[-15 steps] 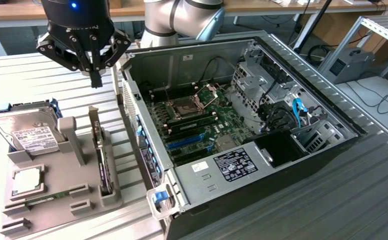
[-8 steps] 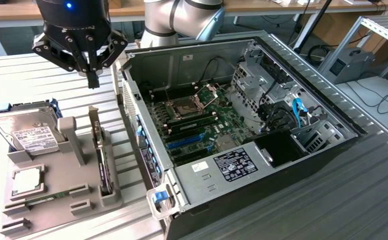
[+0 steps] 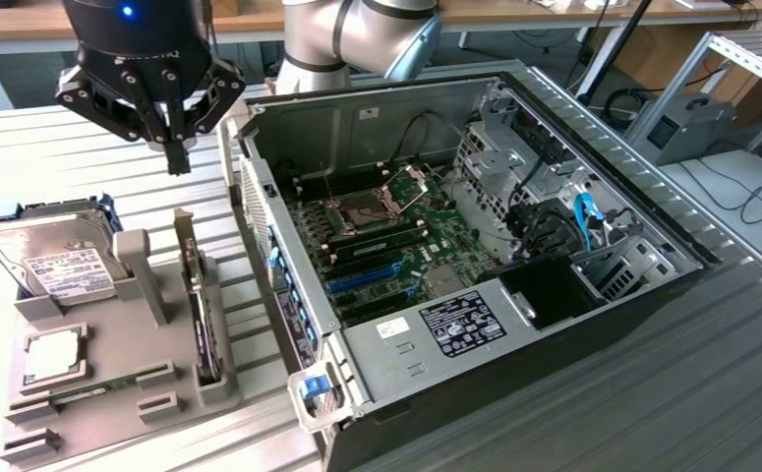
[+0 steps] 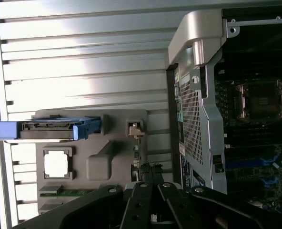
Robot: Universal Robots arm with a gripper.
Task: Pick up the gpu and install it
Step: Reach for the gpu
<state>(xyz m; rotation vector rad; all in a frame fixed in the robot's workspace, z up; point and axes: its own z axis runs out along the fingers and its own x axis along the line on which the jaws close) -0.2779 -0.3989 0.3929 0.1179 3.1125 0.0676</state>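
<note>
A gray holder tray (image 3: pixel 118 393) lies on the slatted metal table (image 3: pixel 39 157), below the fingers (image 3: pixel 177 152). It carries a hard drive (image 3: pixel 53 261) in a blue frame, a square processor (image 3: pixel 50 356) and a green memory stick (image 3: pixel 79 393). An open computer case (image 3: pixel 354 123) stands just beside the fingers.

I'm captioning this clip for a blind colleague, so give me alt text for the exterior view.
The shut gripper hangs empty over a grey parts holder, where the gpu stands on edge in its slot near a hard drive. On the exterior view's right an open computer case lies on its side, motherboard exposed.
</note>
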